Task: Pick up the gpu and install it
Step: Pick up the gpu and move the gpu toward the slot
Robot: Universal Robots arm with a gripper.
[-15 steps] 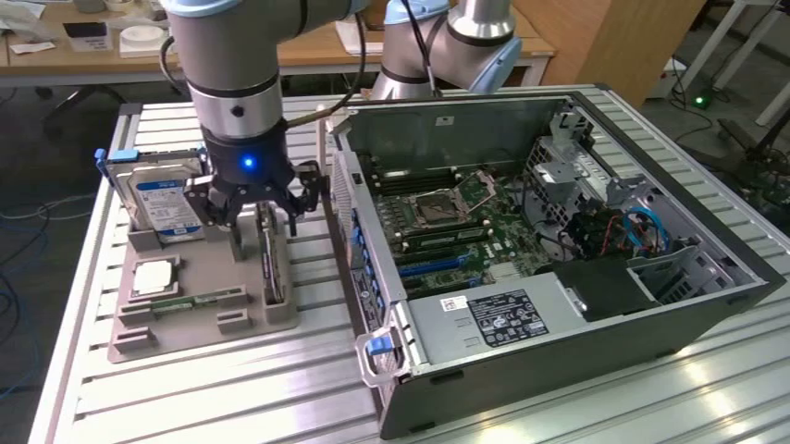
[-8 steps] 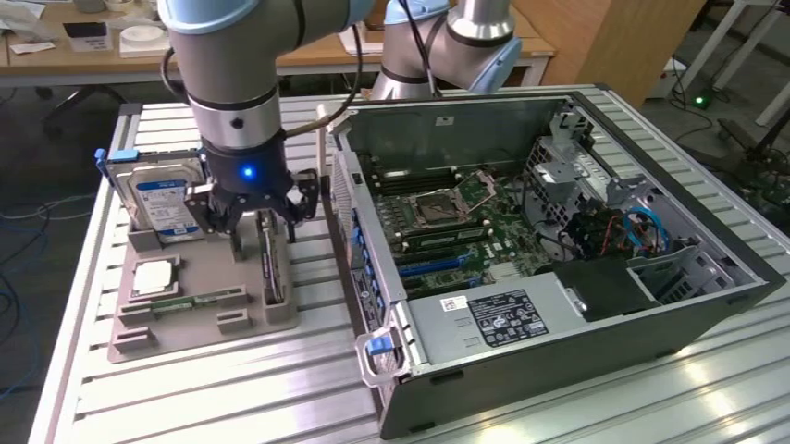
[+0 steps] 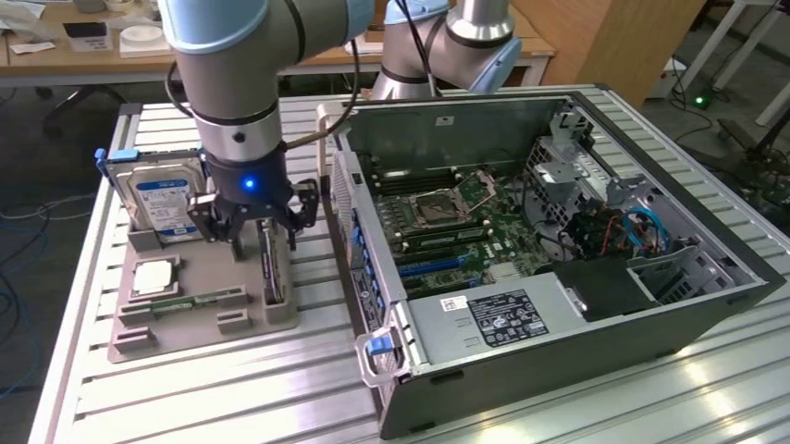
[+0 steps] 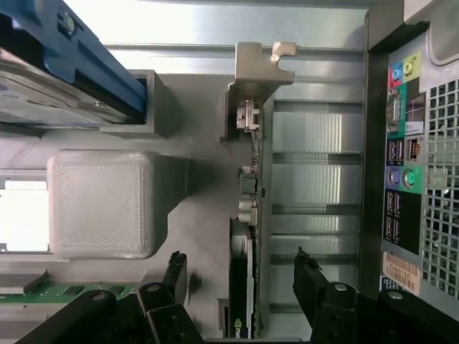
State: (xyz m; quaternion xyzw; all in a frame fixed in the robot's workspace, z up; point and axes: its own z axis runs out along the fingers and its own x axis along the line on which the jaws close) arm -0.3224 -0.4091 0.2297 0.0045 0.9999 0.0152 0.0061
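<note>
This is a robotics lab or test workshop. A pale blue and silver robot arm (image 3: 228, 83) stands on a desk (image 3: 247, 388) built of slotted aluminium profile, with a second arm (image 3: 469, 37) just behind it. An opened computer tower (image 3: 691, 305) lies on its side with the motherboard exposed. Beside it, a grey printed holder (image 3: 185, 333) keeps loose parts upright, among them a hard drive (image 3: 163, 199) and the gpu (image 3: 274, 273). Far back stands a wooden office desk (image 3: 74, 65) with papers. Cables (image 3: 25, 213) trail over the floor at the exterior view's left.
</note>
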